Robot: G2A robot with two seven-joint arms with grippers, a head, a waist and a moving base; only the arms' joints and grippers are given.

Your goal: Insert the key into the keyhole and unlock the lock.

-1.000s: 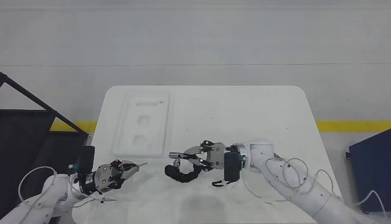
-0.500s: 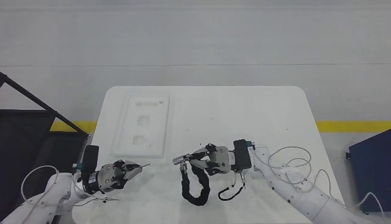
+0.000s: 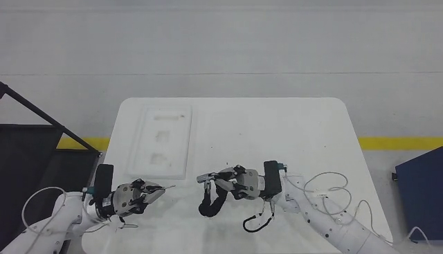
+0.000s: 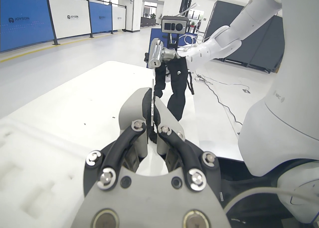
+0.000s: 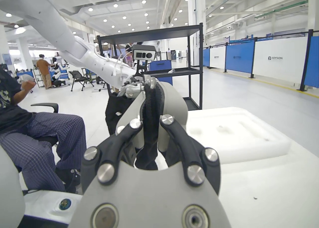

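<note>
At the table's point(image 3: 291, 126) front edge the left gripper point(image 4: 152, 100) lies level, closed on the key point(image 4: 152, 87). The blade points at the lock point(image 4: 155, 55), with a gap between them. The right gripper point(image 3: 220, 179) faces it, closed on the black-sleeved chain point(image 4: 178, 84) just behind the lock, which hangs above the table. Farther back are a white foam tray point(image 3: 166, 140), a grey floor with a yellow line point(image 3: 401, 142), and blue-white panels point(image 4: 25, 19) bearing logos.

Key point(image 4: 152, 100) left of lock point(image 4: 155, 56), apart
</note>
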